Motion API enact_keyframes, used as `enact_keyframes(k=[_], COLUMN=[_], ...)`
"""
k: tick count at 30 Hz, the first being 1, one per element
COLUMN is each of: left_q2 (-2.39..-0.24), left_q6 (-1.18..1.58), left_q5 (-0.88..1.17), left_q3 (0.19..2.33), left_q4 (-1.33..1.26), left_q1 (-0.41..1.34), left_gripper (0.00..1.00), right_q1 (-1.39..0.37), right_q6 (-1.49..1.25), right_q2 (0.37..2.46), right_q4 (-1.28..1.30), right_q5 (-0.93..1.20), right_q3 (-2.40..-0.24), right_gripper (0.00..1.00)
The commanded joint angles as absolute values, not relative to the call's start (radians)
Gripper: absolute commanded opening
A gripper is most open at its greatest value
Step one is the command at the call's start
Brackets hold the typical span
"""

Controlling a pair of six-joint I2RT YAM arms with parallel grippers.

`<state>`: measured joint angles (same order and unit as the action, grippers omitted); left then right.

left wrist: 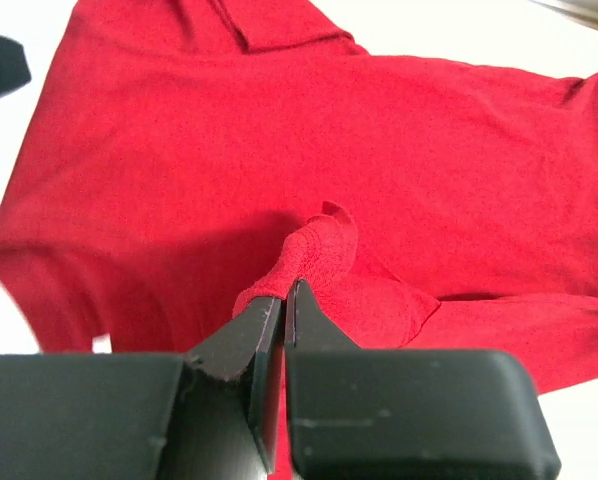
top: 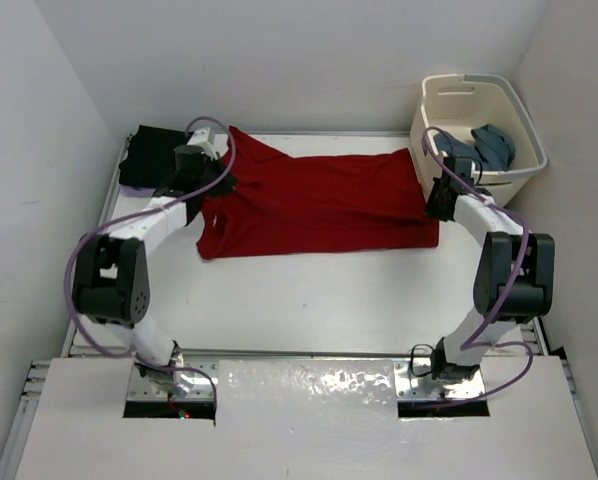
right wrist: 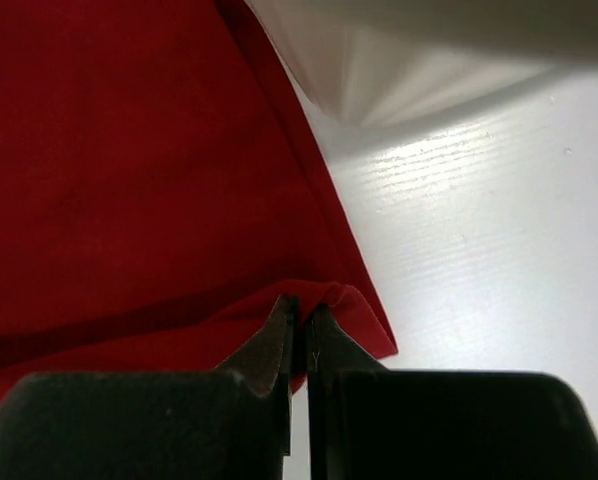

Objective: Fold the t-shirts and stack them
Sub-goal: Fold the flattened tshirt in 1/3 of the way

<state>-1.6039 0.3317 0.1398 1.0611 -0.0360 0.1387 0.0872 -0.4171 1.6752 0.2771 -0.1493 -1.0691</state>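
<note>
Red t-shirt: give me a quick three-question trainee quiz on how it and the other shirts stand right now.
1. True or false: the left tool and the right tool each pinch the red t-shirt.
2. Where is the teal t-shirt? A in the basket; B on the floor; C in the left tool.
3. Fill in: the black t-shirt lies at the table's far ___ corner.
Key: 1 true; 2 A; 3 left.
</note>
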Motion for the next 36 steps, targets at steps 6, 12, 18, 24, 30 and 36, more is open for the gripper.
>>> enact_keyframes(k=[6,12,18,24,30,36], left_q2=[-1.87,-2.026,-1.999,-1.835,-1.738,-1.766], left_q6=[0.219,0.25,0.233,0.294,0.385,0.448], left_q5=[0.238,0.219,0.221,0.271,0.296,0.324], left_q3=[1.261,1.45,1.517,1.353,1.085,0.922], left_q4=[-0.146,-0.029,0.032,-0.023,-0.087,-0.147], left_q1=[0.084,0.064,0.064,0.067,0.106,0.132], left_gripper=[0.0,0.67,1.0,1.0,1.0,1.0], right_q1=[0.084,0.08,0.06,0.008,-0.07,-0.1], right_q6=[-0.403,-0.407,-0.4,-0.371,-0.367,-0.383], right_q2=[1.753,1.773,1.706,1.622,1.652,1.796], right_q4=[0.225,0.244,0.264,0.293,0.267,0.244], right_q5=[-0.189,-0.19,-0.187,-0.186,-0.144,-0.098], right_q3=[-1.144,-1.158,-1.137,-1.088,-1.04,-1.081], right_gripper=[0.08,0.41,0.58,0.99,0.99,0.99])
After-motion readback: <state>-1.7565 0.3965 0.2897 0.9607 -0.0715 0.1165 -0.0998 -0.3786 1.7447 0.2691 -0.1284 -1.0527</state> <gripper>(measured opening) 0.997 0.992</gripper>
